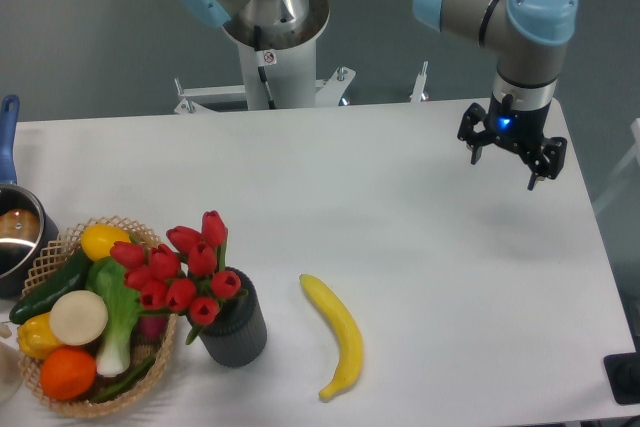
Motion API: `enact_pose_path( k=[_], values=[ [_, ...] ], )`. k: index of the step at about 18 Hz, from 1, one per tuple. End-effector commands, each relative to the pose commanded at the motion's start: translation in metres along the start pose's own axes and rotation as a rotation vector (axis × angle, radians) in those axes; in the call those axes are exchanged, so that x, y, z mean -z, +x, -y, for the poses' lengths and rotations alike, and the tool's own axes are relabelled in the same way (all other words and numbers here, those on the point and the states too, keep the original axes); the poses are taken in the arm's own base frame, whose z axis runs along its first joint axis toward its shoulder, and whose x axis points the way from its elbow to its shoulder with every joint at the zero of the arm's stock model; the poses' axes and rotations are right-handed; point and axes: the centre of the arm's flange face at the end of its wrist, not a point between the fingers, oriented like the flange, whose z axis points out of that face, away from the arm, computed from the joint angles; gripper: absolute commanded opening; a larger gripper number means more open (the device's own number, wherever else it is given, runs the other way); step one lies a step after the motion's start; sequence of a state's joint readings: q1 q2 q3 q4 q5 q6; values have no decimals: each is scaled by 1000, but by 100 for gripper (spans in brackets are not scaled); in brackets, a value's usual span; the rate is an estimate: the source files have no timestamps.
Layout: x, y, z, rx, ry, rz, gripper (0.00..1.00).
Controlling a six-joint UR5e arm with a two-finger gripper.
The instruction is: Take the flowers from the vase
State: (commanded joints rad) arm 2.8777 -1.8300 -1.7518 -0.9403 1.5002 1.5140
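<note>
Gripper (511, 159), fingers spread and empty, hangs well apart from the vase (236, 329); the flowers (185, 272) lean from its mouth, away from the gripper.

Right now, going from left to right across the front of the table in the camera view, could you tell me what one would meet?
Wicker basket of vegetables and fruit → flowers standing in the vase → banana. Farther back, at the far right, the tool hangs open above the table.

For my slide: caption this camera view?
Open gripper hovers far from red flowers in grey vase, beside a banana.
</note>
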Motion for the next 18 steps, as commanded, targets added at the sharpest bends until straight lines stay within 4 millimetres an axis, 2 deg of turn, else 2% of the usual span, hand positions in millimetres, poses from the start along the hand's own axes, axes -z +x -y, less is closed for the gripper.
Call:
enact_pose_path(
  k=[6,9,10,15,18],
  values=[
    [7,-3,5,-7,23,11,100],
    [2,1,14,2,147,-11,100],
    [-3,8,18,12,219,-30,100],
    [16,36,54,32,486,-14,100],
    [18,58,99,-49,572,-26,100]
  ],
)
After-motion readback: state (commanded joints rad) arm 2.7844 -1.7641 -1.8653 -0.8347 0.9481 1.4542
